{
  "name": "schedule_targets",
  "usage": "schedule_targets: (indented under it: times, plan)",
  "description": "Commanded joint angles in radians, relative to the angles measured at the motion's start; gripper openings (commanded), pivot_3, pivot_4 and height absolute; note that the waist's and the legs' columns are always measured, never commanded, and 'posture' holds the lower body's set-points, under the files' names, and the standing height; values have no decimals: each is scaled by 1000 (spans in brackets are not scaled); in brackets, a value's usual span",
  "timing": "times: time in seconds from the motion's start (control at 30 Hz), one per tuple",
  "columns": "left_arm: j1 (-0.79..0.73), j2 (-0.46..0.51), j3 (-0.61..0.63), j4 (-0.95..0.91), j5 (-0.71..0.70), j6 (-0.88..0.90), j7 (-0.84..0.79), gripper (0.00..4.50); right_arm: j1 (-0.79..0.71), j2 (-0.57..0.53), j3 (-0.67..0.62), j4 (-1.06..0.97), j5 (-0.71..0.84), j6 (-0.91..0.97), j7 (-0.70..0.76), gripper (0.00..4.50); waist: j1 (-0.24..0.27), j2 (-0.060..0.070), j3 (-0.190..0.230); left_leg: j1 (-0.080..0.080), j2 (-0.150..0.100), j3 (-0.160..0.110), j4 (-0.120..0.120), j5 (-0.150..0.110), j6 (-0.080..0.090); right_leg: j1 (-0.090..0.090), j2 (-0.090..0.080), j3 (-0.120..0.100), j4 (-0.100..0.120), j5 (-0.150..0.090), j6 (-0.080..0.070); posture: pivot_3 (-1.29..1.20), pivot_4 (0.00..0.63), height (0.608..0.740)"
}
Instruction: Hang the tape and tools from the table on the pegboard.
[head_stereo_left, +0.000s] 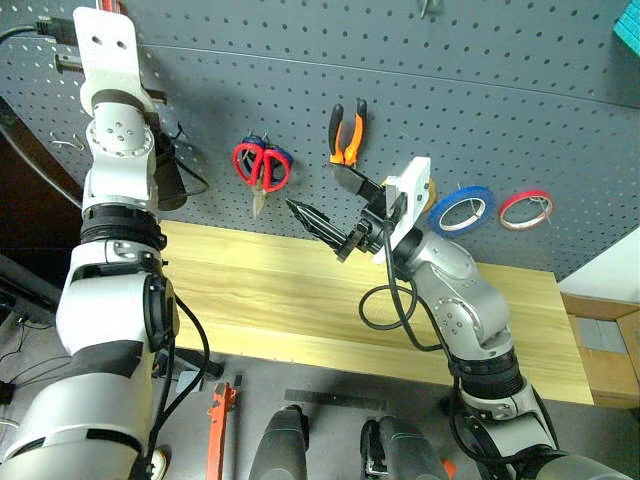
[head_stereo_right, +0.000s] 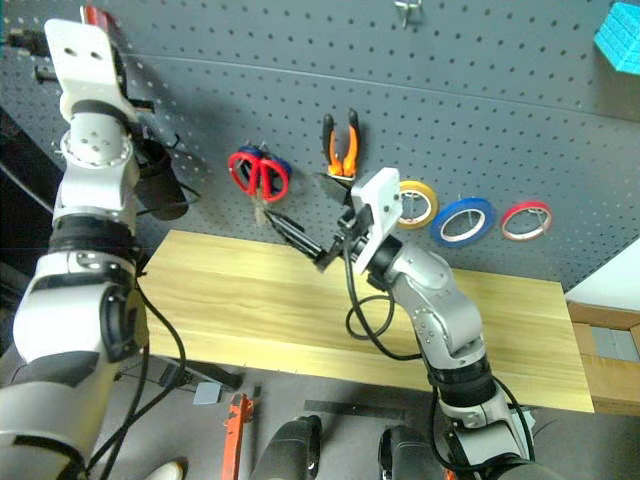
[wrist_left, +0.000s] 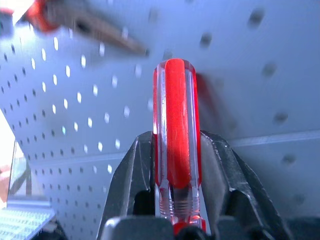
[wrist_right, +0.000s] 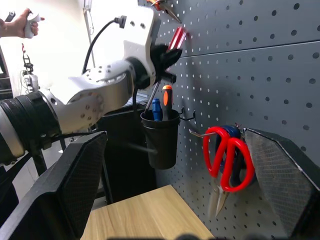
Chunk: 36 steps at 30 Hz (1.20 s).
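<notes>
The left hand (wrist_left: 175, 200) is clamped on the slim red-handled screwdriver (wrist_left: 176, 135), raised against the dark grey perforated pegboard (head_stereo_left: 520, 90) at far left. The right hand (head_stereo_left: 325, 205), fingers spread wide and empty, hovers above the light wooden worktop (head_stereo_left: 280, 300), near the hung red-handled scissors (head_stereo_left: 262, 170)

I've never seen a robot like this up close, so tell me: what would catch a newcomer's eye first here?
Probably the left gripper raised high against the pegboard, shut on a red-handled screwdriver. Next, the tools already hanging: red-handled scissors, orange-and-black pliers, then yellow tape, blue tape and red tape in a row. The right gripper hovers open above the wooden table.
</notes>
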Motion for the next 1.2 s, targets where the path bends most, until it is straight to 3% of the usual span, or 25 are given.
schedule_targets:
  times: [0.03,0.4,0.53,0.7,0.9,1.07,1.2]
  plan:
    - [-26,31,-1,15,-4,-52,5,884,0,0,-11,-32,2,-16,-10,4500,0,0,0,0,0,0,0,0,0,0,0,0,0,0,0,146,162,740]
    - [118,33,17,-77,-50,-14,5,884,12,-14,-8,-39,0,-16,-18,4500,-15,0,0,0,0,0,0,0,-1,-1,0,3,1,0,0,147,169,740]
    - [221,22,35,-206,-71,56,20,884,11,-20,-9,-34,-4,-21,-17,4500,-18,0,0,0,1,0,0,1,-1,-1,0,3,1,0,0,147,162,740]
    - [347,-14,61,-434,-88,176,35,2526,11,-29,-12,-28,-6,-26,-10,4500,-20,0,0,1,1,-2,1,1,-1,-1,0,4,2,0,0,151,156,740]
    - [395,-25,85,-558,-117,264,12,4461,10,-42,-9,-27,-11,-33,1,4500,-14,0,0,1,0,-2,2,1,-1,1,0,2,3,0,-1,149,146,740]
    - [465,-62,98,-727,-182,388,-55,4461,40,-95,-13,-78,-20,-24,15,4500,-3,0,-1,4,0,-2,2,1,-1,4,0,2,3,0,-1,150,137,740]
    - [515,-111,63,-947,-234,543,-116,4461,115,-220,-28,-151,-91,-26,18,4500,11,-2,-2,3,0,-2,3,2,-3,5,-1,1,2,0,-1,145,118,740]
